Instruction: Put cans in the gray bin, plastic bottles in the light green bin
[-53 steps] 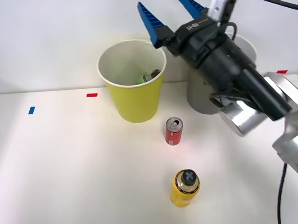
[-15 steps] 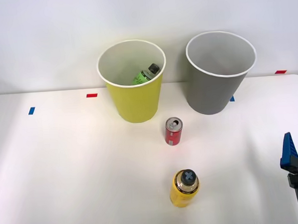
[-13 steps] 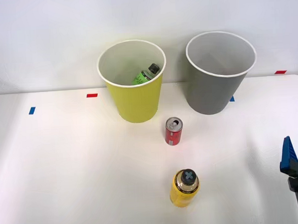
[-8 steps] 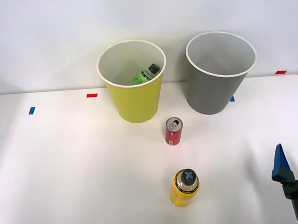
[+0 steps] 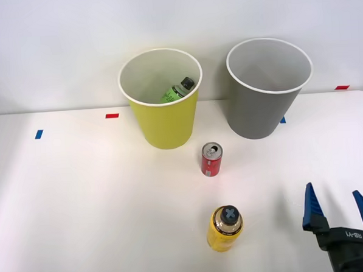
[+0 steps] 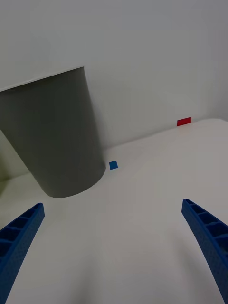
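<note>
A small red can [image 5: 211,159] stands upright at the table's middle, in front of the gap between the two bins. The light green bin [image 5: 164,121] stands at the back with a green plastic bottle [image 5: 178,90] leaning inside it. To its right is the gray bin [image 5: 262,110], also seen in the wrist view as the gray bin [image 6: 54,137]. My right gripper [image 5: 336,202] is low at the table's front right, open, with nothing between its blue fingers [image 6: 209,237]. It is well to the right of the can and nearer the front.
A yellow bottle with a dark cap [image 5: 225,229] stands near the front edge, left of my gripper. Small red tape marks [image 5: 111,115] and blue tape marks [image 5: 38,134] dot the white table. A white wall rises behind the bins.
My right arm has left the space above the bins and dropped to the front right. Over the last second the gripper has slid left into view, both fingers showing now.
</note>
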### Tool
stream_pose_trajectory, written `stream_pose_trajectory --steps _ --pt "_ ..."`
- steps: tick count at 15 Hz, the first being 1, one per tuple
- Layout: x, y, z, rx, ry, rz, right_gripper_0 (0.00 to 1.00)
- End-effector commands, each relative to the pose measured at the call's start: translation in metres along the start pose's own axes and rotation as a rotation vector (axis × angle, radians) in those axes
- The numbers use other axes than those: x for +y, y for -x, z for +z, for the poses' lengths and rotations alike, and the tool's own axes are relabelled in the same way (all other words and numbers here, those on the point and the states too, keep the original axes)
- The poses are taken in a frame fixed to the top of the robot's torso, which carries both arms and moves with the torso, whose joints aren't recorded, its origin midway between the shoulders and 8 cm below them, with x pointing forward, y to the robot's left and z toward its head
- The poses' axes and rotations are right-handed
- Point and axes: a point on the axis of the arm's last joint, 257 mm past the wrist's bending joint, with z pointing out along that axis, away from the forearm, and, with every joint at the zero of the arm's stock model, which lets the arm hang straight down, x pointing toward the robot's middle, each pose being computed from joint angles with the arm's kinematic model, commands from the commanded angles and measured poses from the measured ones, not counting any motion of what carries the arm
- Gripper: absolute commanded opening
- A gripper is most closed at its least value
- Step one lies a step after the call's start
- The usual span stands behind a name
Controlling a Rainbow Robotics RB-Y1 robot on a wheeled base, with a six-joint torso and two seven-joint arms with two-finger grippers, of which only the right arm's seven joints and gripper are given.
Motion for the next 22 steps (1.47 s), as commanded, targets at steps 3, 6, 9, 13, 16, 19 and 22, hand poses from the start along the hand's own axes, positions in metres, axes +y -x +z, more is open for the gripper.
stream_pose_trajectory --steps 3,6,9,13,16,19,22 --pt "0.023 -0.009 -0.013 0.019 0.052 0.029 1.0" --pt "0.031 -0.016 -0.024 0.025 0.074 0.06 1.0" --pt "0.038 -0.023 -0.028 -0.007 0.119 0.09 1.0" --pt "0.047 -0.039 -0.043 -0.011 0.176 0.078 1.0" --pt "0.044 -0.043 -0.05 -0.013 0.2 -0.035 1.0" --pt "0.032 -0.042 -0.054 0.003 0.213 -0.064 1.0" --pt "0.03 -0.044 -0.059 0.01 0.21 -0.075 1.0"
